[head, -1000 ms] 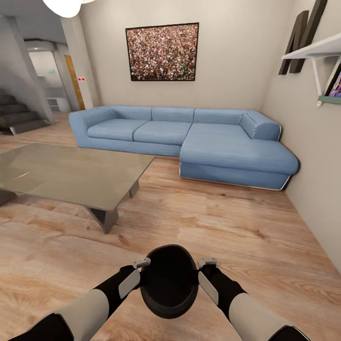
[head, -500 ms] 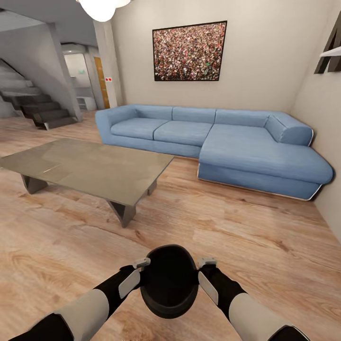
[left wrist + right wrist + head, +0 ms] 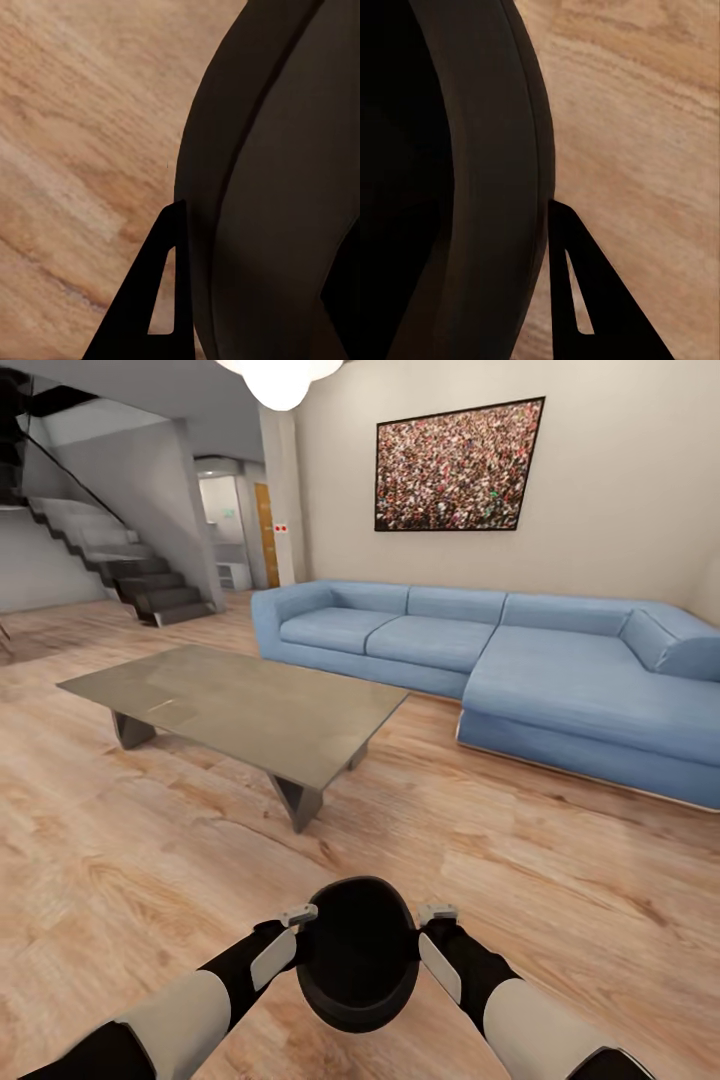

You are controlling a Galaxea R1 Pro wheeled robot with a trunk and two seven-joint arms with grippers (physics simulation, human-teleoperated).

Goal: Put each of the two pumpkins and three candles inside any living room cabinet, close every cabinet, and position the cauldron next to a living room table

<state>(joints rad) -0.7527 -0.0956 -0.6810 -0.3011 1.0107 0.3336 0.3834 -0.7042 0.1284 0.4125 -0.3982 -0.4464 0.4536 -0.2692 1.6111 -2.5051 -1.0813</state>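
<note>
Jaws clamped on cauldron (image 3: 358, 952) rim, left gripper (image 3: 298, 916), right gripper (image 3: 436, 913), arms forward

Cauldron (image 3: 358, 960) between both hands, table (image 3: 240, 710) ahead-left.

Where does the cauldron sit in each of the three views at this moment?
Head view: the cauldron is at bottom centre, between the left claw and the right claw.
Left wrist view: its dark wall covers the picture's right side.
Right wrist view: its dark wall covers the picture's left side.
Shared landmark: the wooden floor, seen past the pot in all three.
</note>
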